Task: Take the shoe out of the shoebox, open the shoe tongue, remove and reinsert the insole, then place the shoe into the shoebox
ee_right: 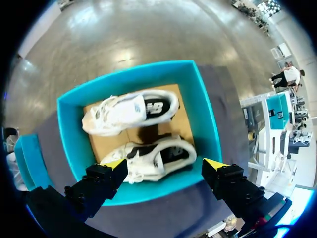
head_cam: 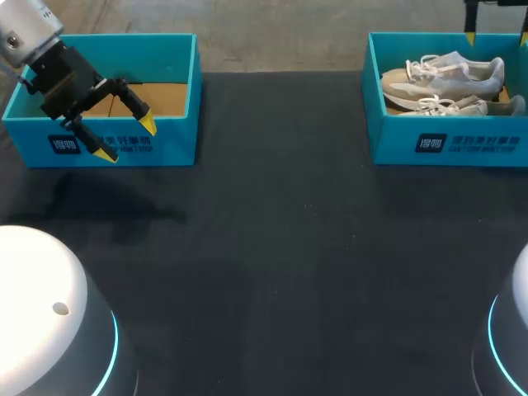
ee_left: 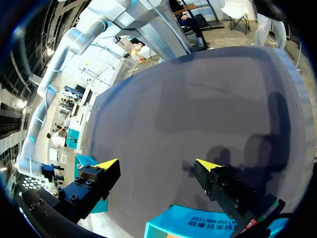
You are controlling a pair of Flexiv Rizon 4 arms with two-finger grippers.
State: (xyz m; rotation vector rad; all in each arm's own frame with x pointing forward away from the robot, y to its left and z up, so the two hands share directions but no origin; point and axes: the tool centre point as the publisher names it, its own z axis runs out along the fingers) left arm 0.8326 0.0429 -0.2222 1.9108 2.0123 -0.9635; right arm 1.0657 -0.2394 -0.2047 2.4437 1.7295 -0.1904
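Note:
Two white and beige shoes lie side by side in the teal shoebox (head_cam: 396, 144) at the far right, one (head_cam: 445, 70) behind the other (head_cam: 452, 105). From above, the right wrist view shows both shoes (ee_right: 130, 111) (ee_right: 161, 157) on the box's cardboard floor. My right gripper (ee_right: 166, 163) hangs open over this shoebox (ee_right: 200, 94) and touches nothing. Its black fingers and their yellow tips (head_cam: 471, 37) show at the head view's upper edge. My left gripper (head_cam: 125, 139) is open and empty in front of the other teal box (head_cam: 177, 99).
The left teal box holds only a cardboard floor (head_cam: 161, 97), and its near wall (ee_left: 198, 225) shows under my left gripper (ee_left: 157, 163). The dark table (head_cam: 280, 247) spreads between the two boxes. The arm bases sit at the near corners.

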